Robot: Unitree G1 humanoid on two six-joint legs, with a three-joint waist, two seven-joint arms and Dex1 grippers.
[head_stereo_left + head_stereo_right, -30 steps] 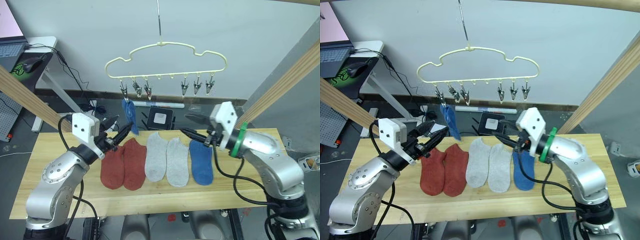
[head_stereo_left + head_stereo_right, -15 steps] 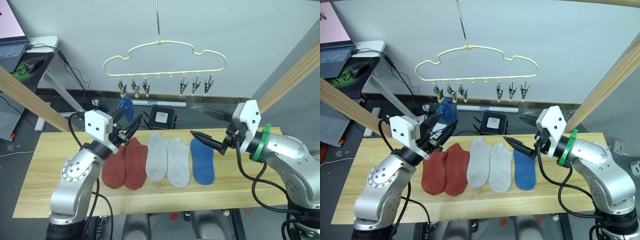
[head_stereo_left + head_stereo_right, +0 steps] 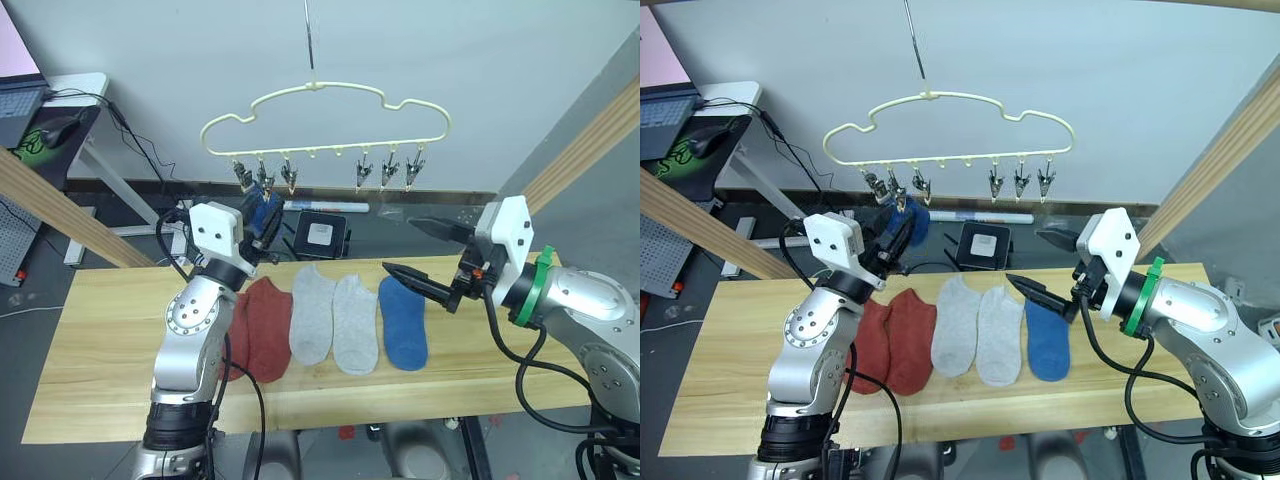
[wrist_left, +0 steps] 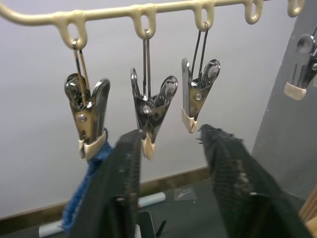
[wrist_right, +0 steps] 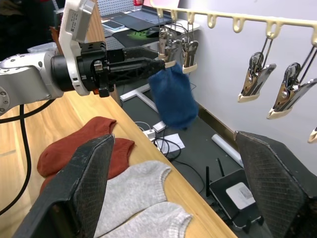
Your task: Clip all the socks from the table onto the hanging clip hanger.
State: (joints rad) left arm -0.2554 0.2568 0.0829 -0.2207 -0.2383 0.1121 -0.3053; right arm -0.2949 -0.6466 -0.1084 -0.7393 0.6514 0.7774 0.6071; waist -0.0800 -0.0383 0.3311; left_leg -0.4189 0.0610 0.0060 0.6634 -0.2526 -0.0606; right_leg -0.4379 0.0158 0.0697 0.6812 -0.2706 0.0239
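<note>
The pale-yellow clip hanger [image 3: 325, 108] hangs over the far edge of the table [image 3: 100, 340]. One blue sock [image 3: 270, 207] hangs from its leftmost clip [image 4: 86, 116]. My left gripper [image 4: 169, 134] is raised just under the left clips, open, with the blue sock beside one finger [image 4: 124, 188] and nothing between the fingers. On the table lie two rust-red socks [image 3: 262, 315], one partly behind my left arm, two light grey socks [image 3: 312, 312] and a blue sock [image 3: 403, 322]. My right gripper [image 3: 415, 252] hovers open above the blue sock's far end, holding nothing.
Slanting wooden frame poles [image 3: 60, 215] [image 3: 590, 140] cross both sides. A black box [image 3: 318, 235] sits on the floor behind the table. A desk with a mouse [image 3: 60, 125] stands at the back left. Three bare clips [image 3: 388, 172] hang on the hanger's right side.
My left gripper has moved forward at the same height to the left clips. The right gripper drew back to the right, then held still. The camera has shifted slightly.
</note>
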